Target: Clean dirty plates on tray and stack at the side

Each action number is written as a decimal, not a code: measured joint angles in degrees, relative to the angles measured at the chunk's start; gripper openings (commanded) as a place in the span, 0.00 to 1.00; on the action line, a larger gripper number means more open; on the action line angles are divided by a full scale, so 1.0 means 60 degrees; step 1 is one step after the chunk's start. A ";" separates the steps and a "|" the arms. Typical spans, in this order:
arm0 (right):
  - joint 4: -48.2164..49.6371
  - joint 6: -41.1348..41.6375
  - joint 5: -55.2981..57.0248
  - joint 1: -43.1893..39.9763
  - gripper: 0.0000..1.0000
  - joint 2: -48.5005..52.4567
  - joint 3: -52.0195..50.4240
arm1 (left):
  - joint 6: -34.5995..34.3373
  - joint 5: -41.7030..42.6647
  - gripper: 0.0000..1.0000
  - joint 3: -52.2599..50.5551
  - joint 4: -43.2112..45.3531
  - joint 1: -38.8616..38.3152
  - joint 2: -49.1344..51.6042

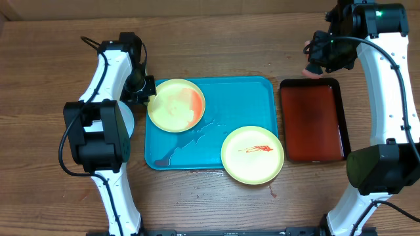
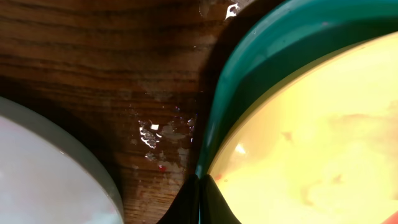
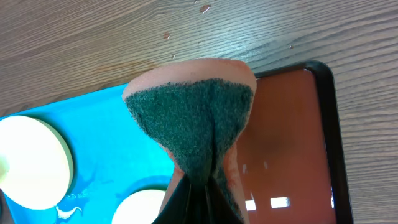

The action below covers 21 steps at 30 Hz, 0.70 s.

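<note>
The teal tray [image 1: 210, 141] lies mid-table. A yellow-green plate [image 1: 172, 105] with an orange-red smear on its right side sits at the tray's back left. My left gripper [image 1: 150, 98] is shut, empty, beside its left rim; the left wrist view shows the closed jaws [image 2: 200, 190] over the tray rim [image 2: 261, 68], just left of the plate's edge. A second yellow-green plate [image 1: 252, 155] with a red smear overhangs the tray's front right corner. A white plate [image 1: 129, 119] lies left of the tray, mostly hidden under the left arm. My right gripper [image 1: 314, 64] is shut on a pink-and-green sponge [image 3: 193, 118], held high.
A dark red, black-rimmed tray [image 1: 314, 121] lies right of the teal tray, below the sponge; it also shows in the right wrist view [image 3: 286, 143]. Water streaks lie on the teal tray's floor, and drops dot the wood near its left rim [image 2: 152, 134].
</note>
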 measured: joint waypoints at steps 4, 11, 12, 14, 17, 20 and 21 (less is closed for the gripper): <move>-0.0018 0.0000 -0.0004 0.0000 0.04 0.0000 0.0000 | 0.0007 0.0171 0.11 0.0000 -0.0011 0.0000 0.0004; -0.0055 0.0000 -0.0004 0.0004 0.04 0.0000 0.0000 | 0.0000 0.0670 0.33 0.0000 0.0033 -0.0153 0.0004; -0.0051 -0.0004 -0.0004 0.0004 0.04 0.0000 0.0000 | -0.0004 0.0707 0.34 0.0000 0.0036 -0.0215 0.0007; -0.0051 0.0000 -0.0004 0.0000 0.04 0.0000 0.0000 | -0.0007 0.0754 0.36 0.0000 0.0073 -0.0361 0.0011; -0.0058 0.0000 -0.0004 0.0004 0.04 0.0000 0.0000 | -0.0011 0.0794 0.36 0.0000 0.0153 -0.0601 0.0011; -0.0066 -0.0004 -0.0004 0.0004 0.04 0.0000 -0.0004 | -0.0011 0.0827 0.36 0.0000 0.0175 -0.0780 0.0015; -0.0062 0.0000 0.0000 0.0000 0.04 0.0000 0.0000 | -0.0011 0.0845 0.36 0.0000 0.0182 -0.0838 0.0015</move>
